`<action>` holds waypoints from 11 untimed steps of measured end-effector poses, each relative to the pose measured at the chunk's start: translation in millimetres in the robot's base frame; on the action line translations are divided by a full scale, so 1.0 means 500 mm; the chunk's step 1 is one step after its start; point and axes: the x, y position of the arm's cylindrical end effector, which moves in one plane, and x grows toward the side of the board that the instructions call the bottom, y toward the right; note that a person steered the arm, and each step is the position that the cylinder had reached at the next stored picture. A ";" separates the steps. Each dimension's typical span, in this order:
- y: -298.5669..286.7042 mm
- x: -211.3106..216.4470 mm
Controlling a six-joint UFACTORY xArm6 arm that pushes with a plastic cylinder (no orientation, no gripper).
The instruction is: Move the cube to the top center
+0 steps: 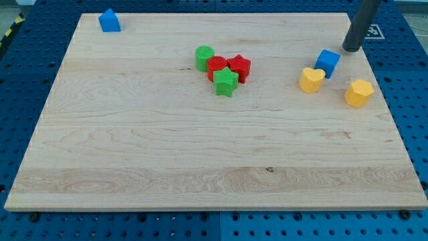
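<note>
None of the transfer is complete: the blue cube sits toward the view's right, touching the yellow heart block. My tip, a plain rod without jaws, stands just up-right of the cube. The wooden board rests on blue pegboard.
</note>
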 end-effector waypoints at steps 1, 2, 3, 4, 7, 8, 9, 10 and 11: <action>0.007 0.040; 0.007 0.101; -0.009 0.127; -0.105 0.127; -0.223 0.012; -0.257 0.012; -0.273 0.012; -0.273 0.016; -0.282 0.031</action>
